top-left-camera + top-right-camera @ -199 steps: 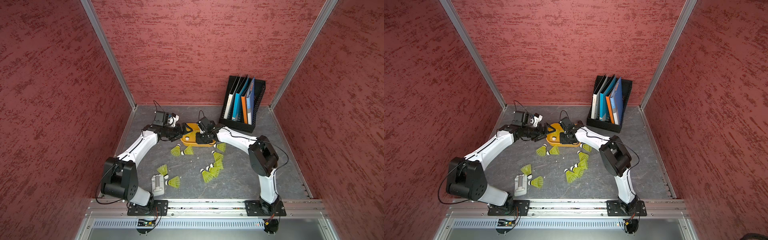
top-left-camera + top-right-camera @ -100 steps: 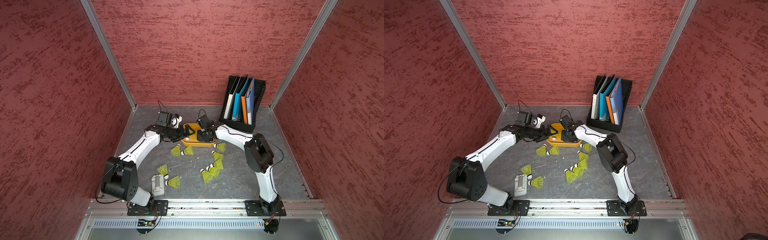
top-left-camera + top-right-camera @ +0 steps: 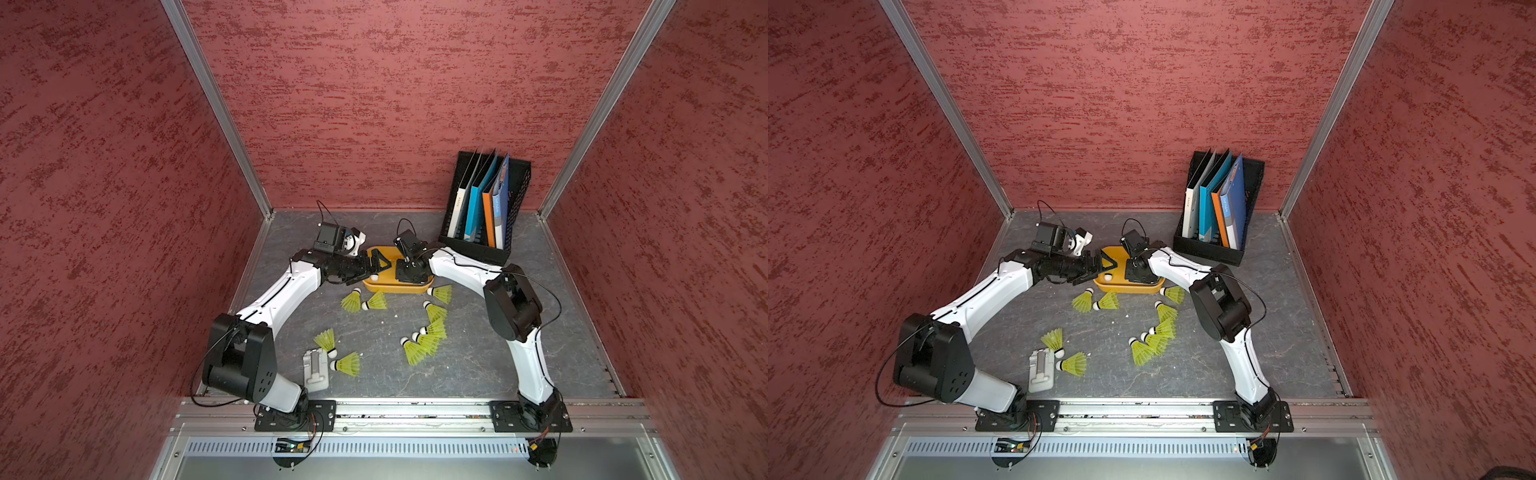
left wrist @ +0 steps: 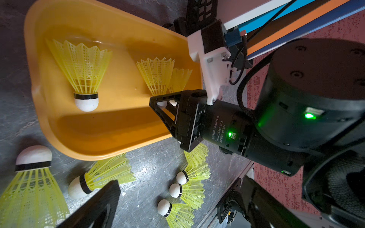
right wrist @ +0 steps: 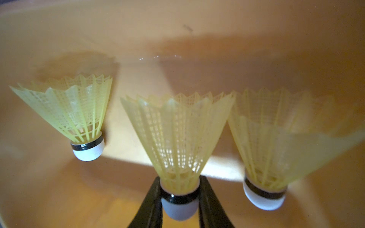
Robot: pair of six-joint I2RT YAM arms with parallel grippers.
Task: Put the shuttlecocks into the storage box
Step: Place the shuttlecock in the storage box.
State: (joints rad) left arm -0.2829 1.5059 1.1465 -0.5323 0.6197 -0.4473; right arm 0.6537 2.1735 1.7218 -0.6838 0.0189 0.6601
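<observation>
A: Where could a gripper pass near the box (image 3: pixel 399 287)?
B: Along its far side, where bare floor (image 3: pixel 382 232) runs to the back wall (image 3: pixel 374 124). The file rack (image 3: pixel 478 249) stands just to its right.
A: And from above?
B: Crowded: the right gripper (image 5: pixel 179 183) fills the right half, and the left gripper (image 3: pixel 379 266), jaws spread, hangs over the left rim. Loose shuttlecocks (image 3: pixel 376 301) litter the near side.

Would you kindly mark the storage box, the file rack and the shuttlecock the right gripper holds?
storage box (image 4: pixel 85 153): left wrist view, near rim.
file rack (image 3: pixel 473 249): in a top view, front wall.
held shuttlecock (image 5: pixel 177 134): right wrist view, skirt.
</observation>
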